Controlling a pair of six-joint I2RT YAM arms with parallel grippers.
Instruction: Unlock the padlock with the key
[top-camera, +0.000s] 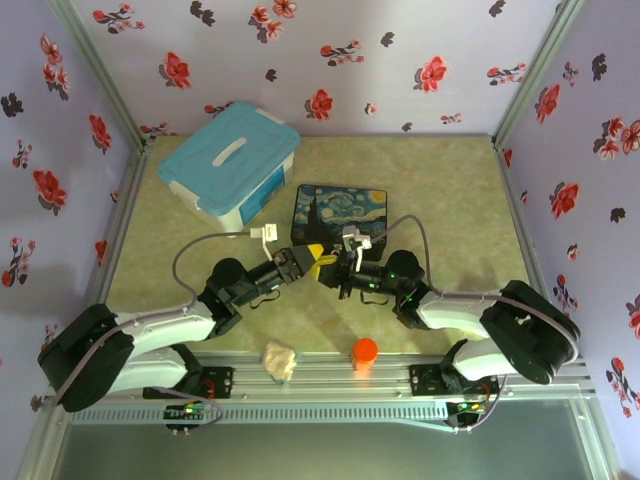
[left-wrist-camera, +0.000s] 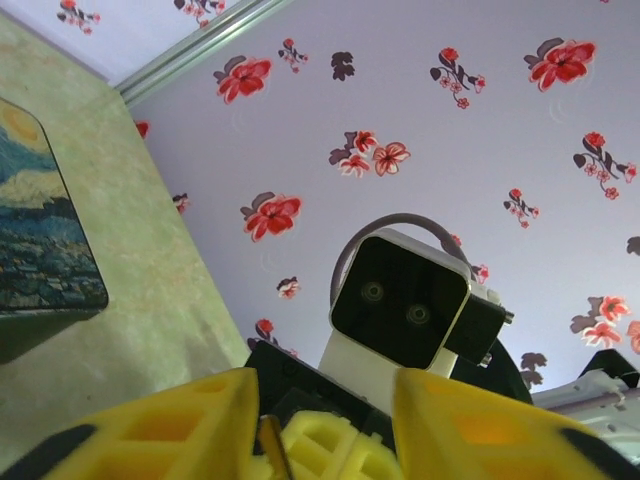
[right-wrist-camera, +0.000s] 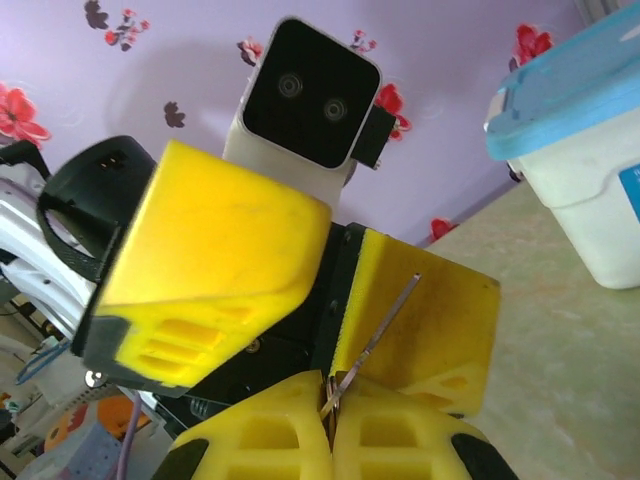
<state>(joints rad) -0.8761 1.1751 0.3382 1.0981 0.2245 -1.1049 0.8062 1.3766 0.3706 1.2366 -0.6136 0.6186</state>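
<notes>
Near the dark painted box (top-camera: 340, 205), the right wrist view showed the right gripper (right-wrist-camera: 332, 425) clamping a slim grey metal key (right-wrist-camera: 372, 338) between the parted jaws of the left gripper (top-camera: 310, 262), unreadable from above.

A slim, dark grey metal key (right-wrist-camera: 374, 341) is held in the air, pinched at its lower end between the pressed-together yellow fingers of the right gripper (right-wrist-camera: 331, 425). It tilts up and to the right, and its free end rests between the left gripper's (right-wrist-camera: 340, 300) parted yellow fingers.
</notes>
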